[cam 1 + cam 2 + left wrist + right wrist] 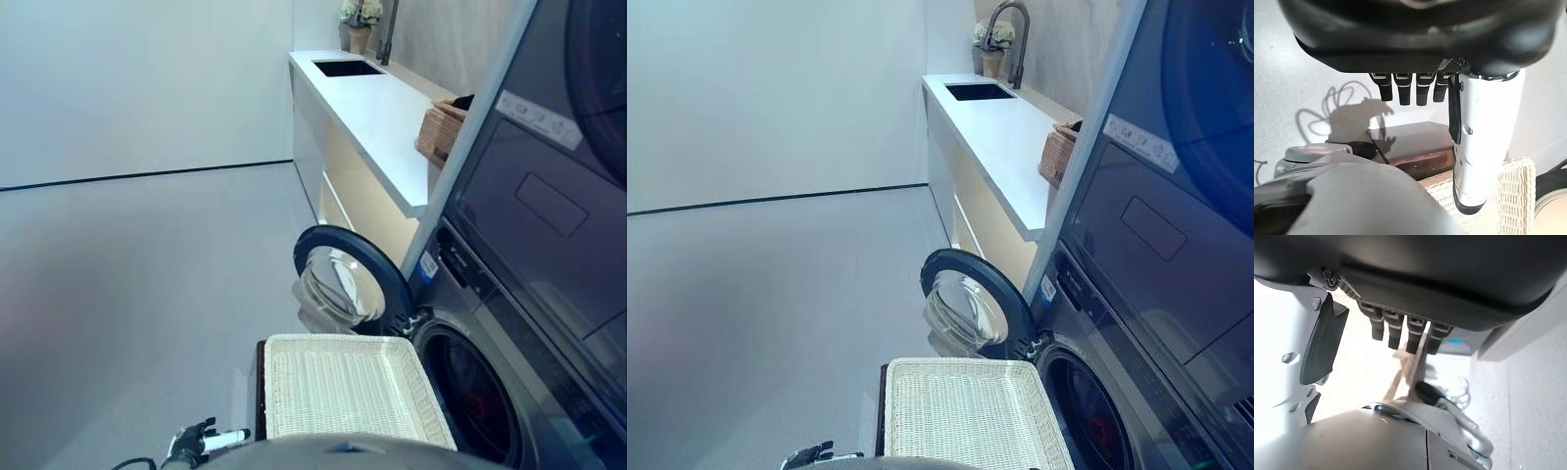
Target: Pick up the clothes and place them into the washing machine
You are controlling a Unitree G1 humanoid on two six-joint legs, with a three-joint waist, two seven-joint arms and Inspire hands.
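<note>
The white wicker basket [343, 387] sits on a low brown stand just left of the washing machine [490, 382], whose round door [348, 279] hangs open on the far side. No clothes show in the basket or anywhere else in view, so a reach now risks closing on nothing. The left hand [1415, 90] hangs low, fingers straight and relaxed, holding nothing; the right hand [1400, 333] likewise. A careless swing could also clip that open door.
</note>
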